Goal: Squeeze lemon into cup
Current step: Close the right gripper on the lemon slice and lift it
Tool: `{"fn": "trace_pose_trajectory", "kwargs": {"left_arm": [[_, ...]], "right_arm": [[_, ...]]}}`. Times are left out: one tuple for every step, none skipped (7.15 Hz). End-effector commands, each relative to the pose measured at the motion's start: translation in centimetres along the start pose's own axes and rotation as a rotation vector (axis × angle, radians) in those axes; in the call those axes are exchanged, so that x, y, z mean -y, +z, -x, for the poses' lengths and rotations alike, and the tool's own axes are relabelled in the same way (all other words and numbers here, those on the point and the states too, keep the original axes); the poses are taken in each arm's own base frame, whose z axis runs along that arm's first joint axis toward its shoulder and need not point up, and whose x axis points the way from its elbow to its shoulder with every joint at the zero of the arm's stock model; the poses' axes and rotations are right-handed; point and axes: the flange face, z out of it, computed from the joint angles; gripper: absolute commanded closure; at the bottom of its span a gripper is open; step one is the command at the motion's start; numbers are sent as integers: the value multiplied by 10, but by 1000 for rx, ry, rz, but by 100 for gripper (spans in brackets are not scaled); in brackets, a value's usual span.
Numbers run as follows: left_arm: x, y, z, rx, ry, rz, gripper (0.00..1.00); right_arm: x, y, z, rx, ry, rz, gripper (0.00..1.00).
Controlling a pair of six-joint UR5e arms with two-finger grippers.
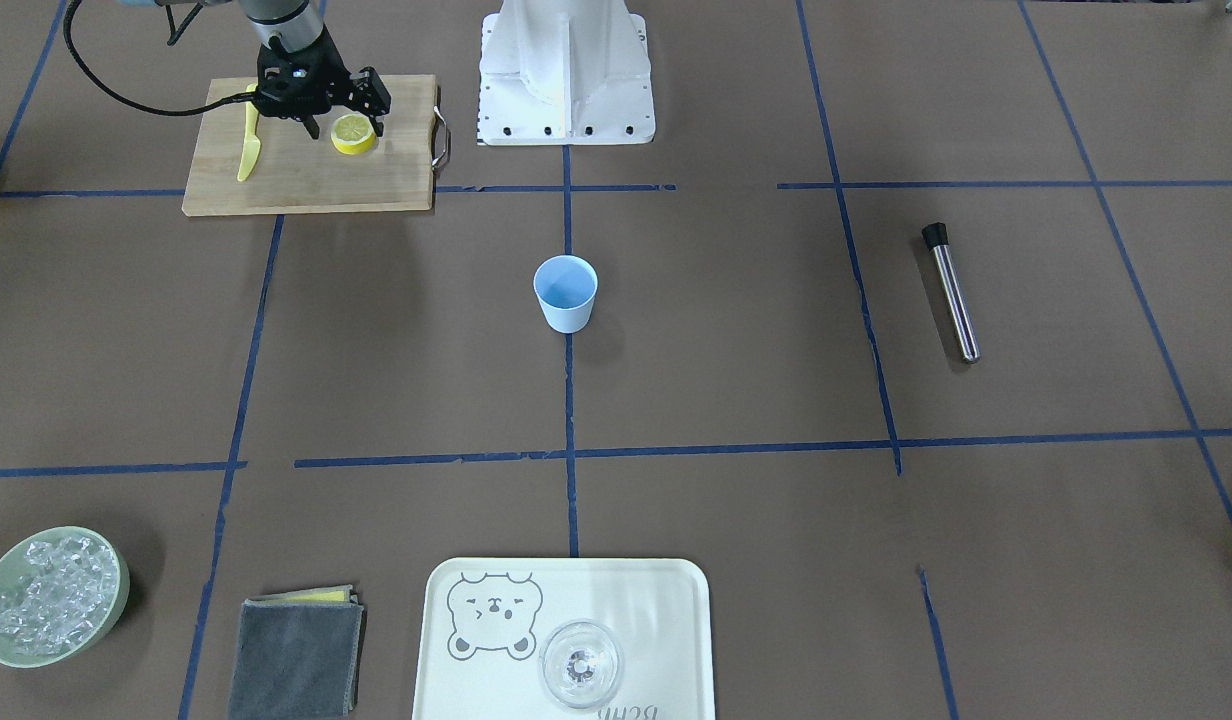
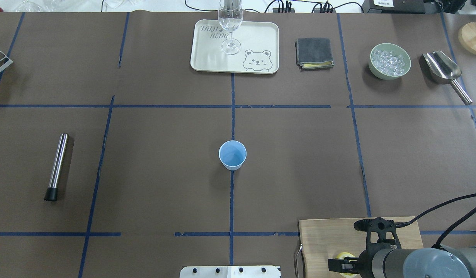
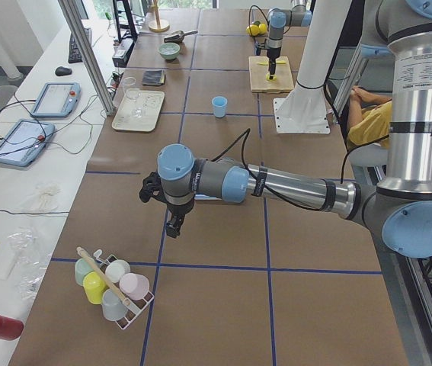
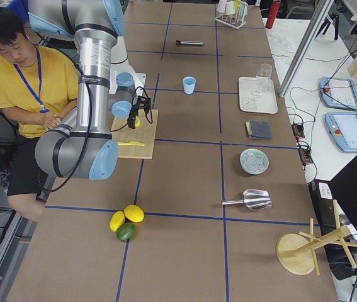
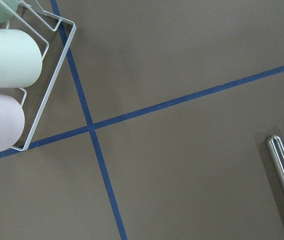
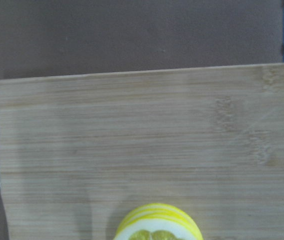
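Observation:
The lemon [image 1: 354,133] is a round yellow slice lying flat on the wooden cutting board [image 1: 306,185] on the robot's right side. It also shows at the bottom edge of the right wrist view [image 6: 158,225]. My right gripper [image 1: 346,130] is open and hangs low over the board, one finger on each side of the lemon. The light-blue cup [image 1: 566,292] stands upright at the table's centre [image 2: 232,155], far from both grippers. My left gripper [image 3: 171,227] hovers over the table's far left end near a cup rack. It is open.
A yellow knife [image 1: 248,140] lies on the board beside the gripper. A steel muddler [image 2: 57,166] lies on the robot's left side. A tray [image 1: 436,640] with a clear glass [image 1: 580,665], a grey cloth [image 1: 296,655] and a bowl of ice [image 1: 51,595] sit along the far edge.

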Motion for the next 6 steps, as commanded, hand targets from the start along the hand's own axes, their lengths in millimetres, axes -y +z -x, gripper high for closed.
{"fn": "trace_pose_trajectory", "kwargs": {"left_arm": [[0, 0, 0, 0, -1, 0, 0], [0, -2, -1, 0, 1, -4, 0], [0, -3, -2, 1, 1, -4, 0], [-1, -4, -2, 2, 1, -6, 0], [-2, -4, -2, 2, 1, -6, 0], [-2, -3, -2, 2, 0, -5, 0]], "right_arm": [[-4, 1, 0, -1, -6, 5, 4], [-4, 1, 0, -1, -5, 5, 8], [-4, 2, 0, -3, -5, 5, 10], [-4, 1, 0, -1, -5, 5, 12], [-4, 2, 0, -3, -5, 5, 16], [-4, 2, 0, -3, -5, 5, 18]]}}
